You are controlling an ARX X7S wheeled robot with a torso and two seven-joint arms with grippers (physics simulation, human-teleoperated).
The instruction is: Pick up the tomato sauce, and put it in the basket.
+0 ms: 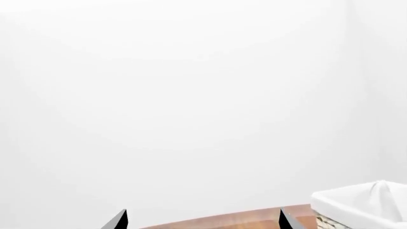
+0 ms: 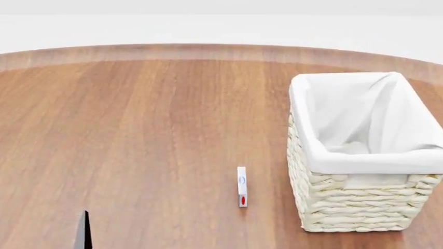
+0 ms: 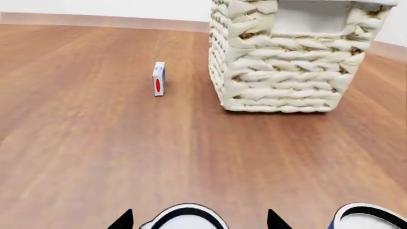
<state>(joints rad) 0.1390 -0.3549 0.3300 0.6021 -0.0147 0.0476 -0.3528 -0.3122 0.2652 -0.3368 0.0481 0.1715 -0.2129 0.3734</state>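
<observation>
Tomato sauce (image 3: pixel 184 218) presumably the can top under right gripper (image 3: pixel 198 220), spread wide and empty; lower centred, clear of neighbouring can (image 3: pixel 370 217).

Cream woven wicker basket (image 2: pixel 346 207) with white cloth lining (image 2: pixel 360 114); at its 9 o'clock, a thin white box (image 2: pixel 241 187) with a red oval mark; reddish-brown wood-grain table (image 2: pixel 138 129); black gripper fingertips (image 3: pixel 122 221)

Bare tabletop (image 2: pixel 138 135) lies wide open left of the basket (image 2: pixel 360 207); only a small upright box (image 2: pixel 241 187) stands near the basket's left wall.
</observation>
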